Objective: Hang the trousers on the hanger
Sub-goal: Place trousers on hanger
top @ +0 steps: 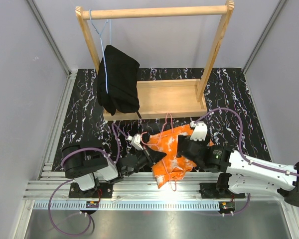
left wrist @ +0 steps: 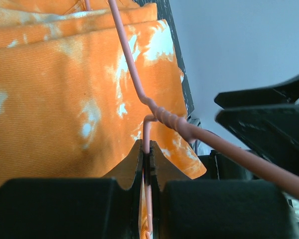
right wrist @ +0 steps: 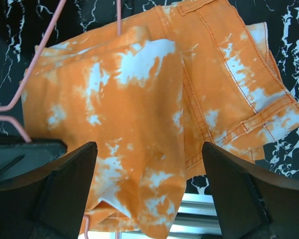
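The orange trousers (top: 177,155) with white blotches lie folded in a heap on the black marbled table near its front edge. The pink wire hanger (top: 167,123) runs through and around them. In the left wrist view my left gripper (left wrist: 147,155) is shut on the hanger's wire (left wrist: 134,74) just below its twisted neck, with the trousers (left wrist: 55,99) right behind. My right gripper (right wrist: 148,149) hovers open over the trousers (right wrist: 139,99); its fingers (right wrist: 70,184) hold no cloth. The hanger's wire (right wrist: 40,55) shows at the cloth's left edge.
A wooden clothes rack (top: 154,12) stands at the back on a tray-like base (top: 162,97). A black garment (top: 118,79) hangs from it on a light-blue wire hanger (top: 105,50). An aluminium rail (top: 154,191) borders the near edge. Grey walls close in both sides.
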Robot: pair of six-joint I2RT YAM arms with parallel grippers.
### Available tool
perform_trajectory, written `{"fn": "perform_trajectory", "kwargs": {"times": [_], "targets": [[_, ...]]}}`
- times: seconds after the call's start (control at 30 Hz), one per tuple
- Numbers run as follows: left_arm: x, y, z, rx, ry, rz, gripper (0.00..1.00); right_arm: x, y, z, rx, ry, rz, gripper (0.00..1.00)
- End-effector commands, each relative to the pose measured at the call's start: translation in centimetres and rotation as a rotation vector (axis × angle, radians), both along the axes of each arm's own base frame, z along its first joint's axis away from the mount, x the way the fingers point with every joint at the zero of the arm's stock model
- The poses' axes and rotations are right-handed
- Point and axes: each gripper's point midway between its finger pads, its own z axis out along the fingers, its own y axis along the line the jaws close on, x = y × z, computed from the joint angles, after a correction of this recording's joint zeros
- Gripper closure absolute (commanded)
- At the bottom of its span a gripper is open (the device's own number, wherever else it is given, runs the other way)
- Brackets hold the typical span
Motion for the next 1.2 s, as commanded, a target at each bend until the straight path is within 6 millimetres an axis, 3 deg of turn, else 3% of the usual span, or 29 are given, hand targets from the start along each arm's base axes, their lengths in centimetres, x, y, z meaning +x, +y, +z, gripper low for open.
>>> {"fn": "perform_trajectory", "kwargs": {"times": [0.0,0.17,0.27,0.53,0.67,0.73,0.8,0.87,0.93,0.97,1.0,1.03,1.07,1.1,1.13,1.17], "targets": [[0.7,0.7,7.5,-0.272,-0.123,0.045,1.0,1.5,1.1,-0.2,0.048,0.021,0.044,0.07],[0.8,1.4,7.7,-0.278,-0.122,0.065,1.0,1.6,1.0,-3.2,0.05,0.118,0.052,0.07],[0.8,1.7,8.1,-0.288,-0.125,0.072,1.0,1.2,2.0,-4.3,0.083,0.152,0.086,0.08],[0.8,2.0,8.6,-0.304,-0.129,0.077,1.0,0.5,2.0,-7.6,0.071,0.221,0.071,0.08],[0.7,2.4,8.8,-0.309,-0.128,0.08,1.0,1.0,2.5,-7.8,0.069,0.231,0.073,0.11],[0.8,2.8,8.9,-0.313,-0.131,0.093,1.0,1.0,3.0,-7.9,0.075,0.239,0.093,0.21],[0.9,3.6,8.9,-0.308,-0.138,0.116,1.0,1.1,3.6,-7.9,0.077,0.245,0.11,0.44],[1.1,4.3,7.9,-0.279,-0.117,0.137,1.0,1.1,3.7,-8.0,0.057,0.26,0.115,0.81],[1.3,5.0,7.4,-0.268,-0.093,0.164,1.0,1.7,4.2,-6.7,0.055,0.24,0.123,1.0],[1.4,5.2,5.8,-0.21,-0.068,0.172,1.0,1.7,3.9,-6.3,0.032,0.245,0.122,1.0],[1.6,5.4,5.7,-0.203,-0.059,0.186,1.0,2.4,4.5,-4.7,0.037,0.215,0.134,1.0],[1.6,5.5,3.7,-0.121,-0.035,0.193,1.0,2.7,4.6,-3.8,0.038,0.201,0.138,1.0],[1.8,5.4,3.3,-0.095,-0.027,0.199,1.0,2.7,4.4,-3.0,0.022,0.196,0.144,1.0],[1.9,5.4,3.4,-0.081,-0.026,0.207,1.0,3.5,4.9,-0.9,0.03,0.155,0.148,1.0],[2.0,5.8,1.5,0.013,-0.008,0.22,1.0,3.8,4.9,0.2,0.03,0.14,0.146,1.0],[2.3,5.4,1.8,0.033,-0.009,0.226,1.0,3.8,4.6,0.7,0.005,0.145,0.147,1.0]]}}
